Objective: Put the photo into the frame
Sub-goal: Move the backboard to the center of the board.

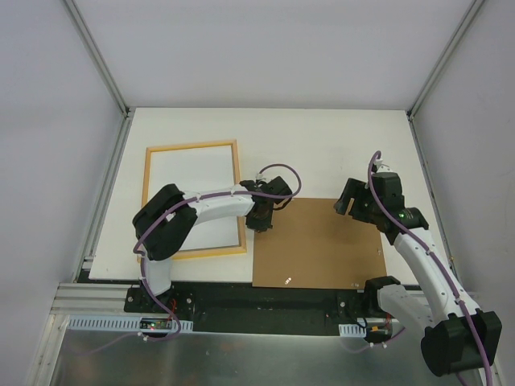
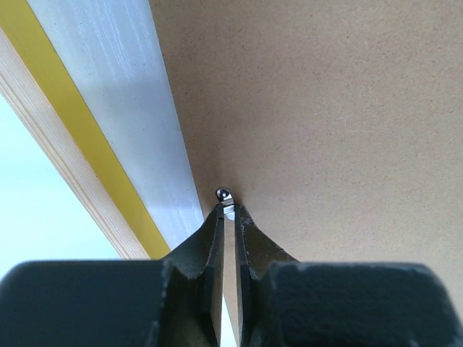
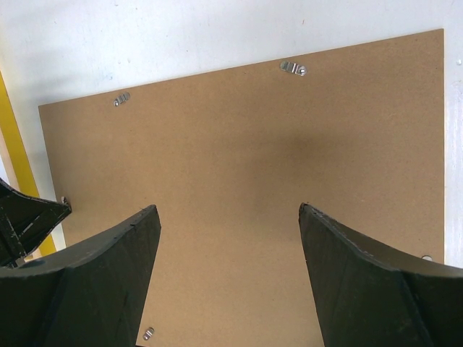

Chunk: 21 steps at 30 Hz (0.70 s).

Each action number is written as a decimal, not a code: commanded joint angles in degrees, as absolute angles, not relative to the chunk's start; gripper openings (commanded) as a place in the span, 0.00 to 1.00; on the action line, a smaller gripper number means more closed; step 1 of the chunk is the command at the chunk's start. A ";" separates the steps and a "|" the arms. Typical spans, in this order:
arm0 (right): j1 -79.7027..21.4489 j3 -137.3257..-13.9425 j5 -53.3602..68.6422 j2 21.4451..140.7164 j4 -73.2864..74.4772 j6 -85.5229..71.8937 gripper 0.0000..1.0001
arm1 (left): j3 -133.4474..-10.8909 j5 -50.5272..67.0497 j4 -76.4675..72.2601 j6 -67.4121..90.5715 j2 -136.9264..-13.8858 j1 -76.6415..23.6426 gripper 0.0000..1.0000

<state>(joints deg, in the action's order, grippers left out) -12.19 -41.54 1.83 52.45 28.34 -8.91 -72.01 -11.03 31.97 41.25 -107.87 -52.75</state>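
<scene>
Tabletop (image 1: 338, 145): white, walled in by pale panels on three sides; we see both arm bases bolted along its near edge.
Backing panel (image 1: 322, 249): brown hardboard, lying flat at the near edge, right of centre; small metal tabs (image 3: 293, 68) sit along its borders.
Left gripper (image 1: 259, 221): reaching across to the panel's left edge; in the left wrist view the jaws are pinched nearly together on one metal tab (image 2: 227, 210) at that edge, with a small round stud just beyond the tips.
Right gripper (image 1: 351, 207): above the panel's far right part; the jaws stand wide apart with nothing between them, and we see bare hardboard through the gap in the right wrist view.
Frame (image 1: 193, 146): flat on the left half of the tabletop, wood-coloured back up, its yellow side edge (image 2: 87, 137) just beside the panel's left edge, a strip of tabletop between them; the left arm crosses its right side near the middle.
Photo (image 1: 193, 177): lying inside the frame's border, plain white side up.
</scene>
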 commanded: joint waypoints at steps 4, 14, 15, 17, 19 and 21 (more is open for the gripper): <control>-11.95 -42.71 2.02 51.68 28.13 -8.26 0.79 | -71.72 -12.48 32.17 40.17 -110.21 -51.07 0.00; -11.95 -43.94 1.23 53.26 27.69 -8.26 0.79 | -81.82 -11.95 32.26 37.36 -115.83 -49.14 0.00; -11.95 -44.12 1.23 53.61 27.60 -8.17 0.79 | -83.04 -11.69 32.26 37.01 -116.54 -48.61 0.00; -11.95 -44.30 0.97 54.22 27.07 -8.17 0.79 | -85.68 -11.86 32.26 35.95 -118.03 -47.73 0.00; -12.04 -44.30 1.14 55.19 26.55 -8.17 0.79 | -88.75 -12.39 32.26 34.29 -119.79 -46.50 0.00; -11.95 -44.30 1.14 56.07 25.75 -8.09 0.79 | -92.88 -12.65 32.26 32.00 -121.81 -45.01 0.00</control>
